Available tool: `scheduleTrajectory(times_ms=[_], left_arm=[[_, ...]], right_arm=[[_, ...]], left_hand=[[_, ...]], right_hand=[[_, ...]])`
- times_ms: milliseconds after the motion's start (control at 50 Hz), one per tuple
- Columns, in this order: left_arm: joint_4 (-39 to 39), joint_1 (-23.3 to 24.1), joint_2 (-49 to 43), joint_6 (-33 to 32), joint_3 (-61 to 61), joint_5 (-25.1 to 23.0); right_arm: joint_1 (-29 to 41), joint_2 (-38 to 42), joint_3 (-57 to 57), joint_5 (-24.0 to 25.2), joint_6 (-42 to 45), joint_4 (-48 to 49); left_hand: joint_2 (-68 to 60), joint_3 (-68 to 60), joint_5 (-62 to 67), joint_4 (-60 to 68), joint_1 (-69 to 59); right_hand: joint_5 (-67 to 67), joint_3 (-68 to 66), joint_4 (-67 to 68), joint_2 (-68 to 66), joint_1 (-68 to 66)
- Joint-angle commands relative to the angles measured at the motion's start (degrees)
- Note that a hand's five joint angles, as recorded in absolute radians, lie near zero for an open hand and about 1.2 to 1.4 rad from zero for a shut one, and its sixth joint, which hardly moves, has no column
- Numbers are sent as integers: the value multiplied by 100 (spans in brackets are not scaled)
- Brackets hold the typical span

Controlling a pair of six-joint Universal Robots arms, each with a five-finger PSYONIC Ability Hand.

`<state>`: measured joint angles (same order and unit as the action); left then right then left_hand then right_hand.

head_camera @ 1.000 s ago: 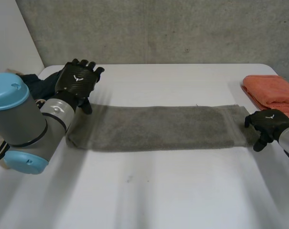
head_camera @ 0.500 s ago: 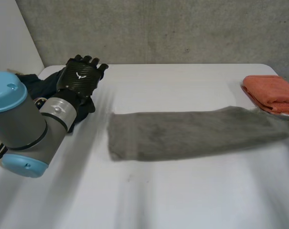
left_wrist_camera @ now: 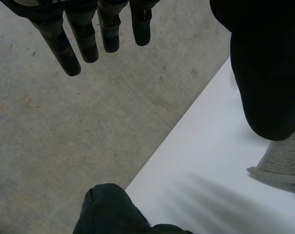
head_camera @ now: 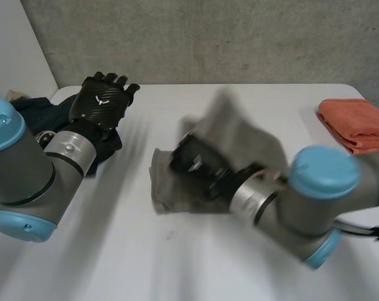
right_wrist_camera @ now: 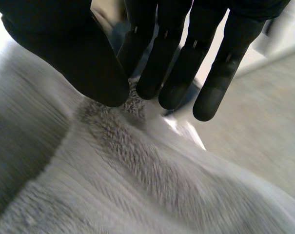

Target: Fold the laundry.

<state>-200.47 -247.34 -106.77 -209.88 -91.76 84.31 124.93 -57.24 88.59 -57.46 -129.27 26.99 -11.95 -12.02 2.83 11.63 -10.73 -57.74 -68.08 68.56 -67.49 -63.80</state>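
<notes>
Fingers (right_wrist_camera: 157, 68) of the right hand (head_camera: 190, 157) are pressed side by side. The nearest of them and the thumb pinch a tuft of the grey towel (head_camera: 245, 135) at 1 short end. The grip looks shallow, on pile more than on a full fold.

Right arm reaches across the middle of the table (head_camera: 195, 263), with the hand low over the towel's other end. That end lies flat on the table just below and beside the hand. The held end is raised, and the cloth drapes back from it behind the arm toward the robot's right.

Key relation: the towel's long axis runs side to side across the table. The free end lies from the pinching fingers toward the robot's left. My judgement is that an end-to-end fold is in progress, and the next move depends on setting the held edge square onto that free end.

Left hand (head_camera: 103, 100) is raised with fingers straight, slightly apart and holding nothing. It sits well apart from the towel, above a heap of dark clothes (head_camera: 48, 113). The right hand is the nearer 1 by far.

Towel: grey, thick terry with a short nap, and limp, now partly in 2 layers. An orange towel (head_camera: 358, 122) sits folded at the far right edge.
</notes>
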Motion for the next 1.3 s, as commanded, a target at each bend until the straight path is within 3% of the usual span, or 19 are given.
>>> scheduleTrajectory(times_ms=[20,120,220,260,340,440,480,520,640,700,760,780,860,920,980,1100,1180,1240,1300], left_arm=[[-36,168,-107,-1,44,-2],[-36,344,-327,-9,228,-2],[-36,677,-546,-9,492,15],[-36,757,-590,-9,554,42],[-36,941,-722,-9,633,51],[-28,1047,-775,-9,625,59],[-27,1047,-784,-9,598,59],[-19,1038,-784,-9,572,68],[25,1021,-749,-9,528,95],[17,1003,-661,-9,484,95],[25,968,-521,-9,484,103],[25,951,-477,-9,484,103],[34,828,-388,25,449,112],[60,792,-371,122,379,112],[69,775,-344,245,273,112],[43,775,-344,474,343,191],[52,818,-344,728,580,410],[78,933,-353,966,808,525],[174,1152,-423,1212,1028,552]], right_arm=[[312,266,-26,-738,175,-265],[-152,-550,132,-1609,-869,-335],[-1136,-1158,492,-1619,-2651,-799],[-1234,-1149,536,-1610,-2944,-1089],[-1524,-1079,695,-1593,-2955,-1784],[-1893,-501,914,-1680,-2201,-2049],[-1964,-385,906,-1689,-2032,-2040],[-2069,-358,880,-1733,-2031,-1892],[-2140,-849,792,-2216,-2357,-741],[-1956,-1263,695,-2287,-2339,-441],[-1019,-1282,397,-2103,-2304,-379],[-441,-1177,231,-2015,-2261,-379],[564,-520,-43,-1743,-1910,-493],[813,-166,-87,-1672,-1567,-694],[822,98,-157,-1785,-1110,-1247],[629,-331,-228,-2225,-1328,-1451],[-125,-1174,-263,-2269,-2467,-1442],[-451,-1307,-420,-2252,-3433,-1582],[-531,-1238,-675,-2243,-3797,-2047]], left_hand=[[195,202,-283,-163,73],[195,202,-283,-163,73],[195,202,-283,-163,73],[195,202,-283,-163,73],[195,202,-283,-163,73],[195,202,-283,-163,73],[195,202,-283,-163,73],[195,202,-283,-163,73],[195,202,-283,-163,73],[195,202,-283,-163,73],[195,202,-283,-163,73],[195,202,-283,-163,73],[195,202,-283,-163,73],[195,202,-283,-163,73],[195,202,-283,-163,73],[195,202,-283,-163,73],[195,202,-283,-163,73],[195,202,-283,-163,73],[195,202,-283,-163,73]], right_hand=[[5697,5730,-5778,5672,5302],[5774,5808,-5856,5749,5380],[5774,5808,-5856,5749,5380],[5774,5808,-5856,5749,5380],[5774,5808,-5856,5749,5380],[5774,5808,-5856,5749,5380],[3410,3443,-3491,3385,3015],[-1200,-1166,1118,-1225,-1594],[-1226,-1192,1144,-1251,-1620],[-1226,-1192,1144,-1251,-1620],[-1226,-1192,1144,-1251,-1620],[-1226,-1192,1144,-1251,-1620],[-1226,-1192,1144,-1251,-1620],[-1226,-1192,1144,-1251,-1620],[5774,5808,-5856,5749,5380],[5774,5808,-5856,5749,5380],[5774,5808,-5856,5749,5380],[5774,5808,-5856,5749,5380],[5774,5808,-5856,5749,5380]])
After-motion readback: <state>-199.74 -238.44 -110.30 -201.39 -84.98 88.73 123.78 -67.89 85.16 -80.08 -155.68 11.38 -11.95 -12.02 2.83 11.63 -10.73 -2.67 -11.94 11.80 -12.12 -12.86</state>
